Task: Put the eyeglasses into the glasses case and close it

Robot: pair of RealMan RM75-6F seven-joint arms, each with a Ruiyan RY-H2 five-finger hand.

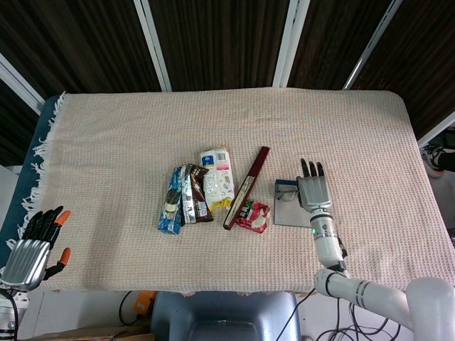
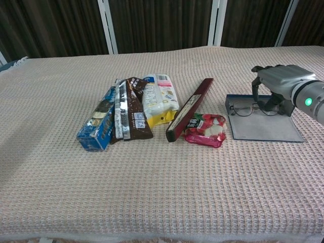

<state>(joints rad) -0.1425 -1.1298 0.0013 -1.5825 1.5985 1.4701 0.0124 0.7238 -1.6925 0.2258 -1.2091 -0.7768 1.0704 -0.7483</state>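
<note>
Right hand (image 2: 276,83) is seen over the far-right part of the open glasses case (image 2: 263,126), fingers curled down around the right end of the eyeglasses (image 2: 249,108) — whether the frame is actually pinched or only touched can't be told from either view. Eyeglasses lie on the case's flat grey panel, lenses toward the cam in chest view, long axis running left-right across the table, roughly square to the forearm. From the palm, most of the frame lies to the hand's left, just below the fingertips. Wrist is held level, palm down, forearm coming in from the near-right table edge. Left hand (image 1: 32,245) is parked off the near-left corner, fingers apart, holding nothing, well apart from the case — so right hand is judged the working one. Case not yet closed.
</note>
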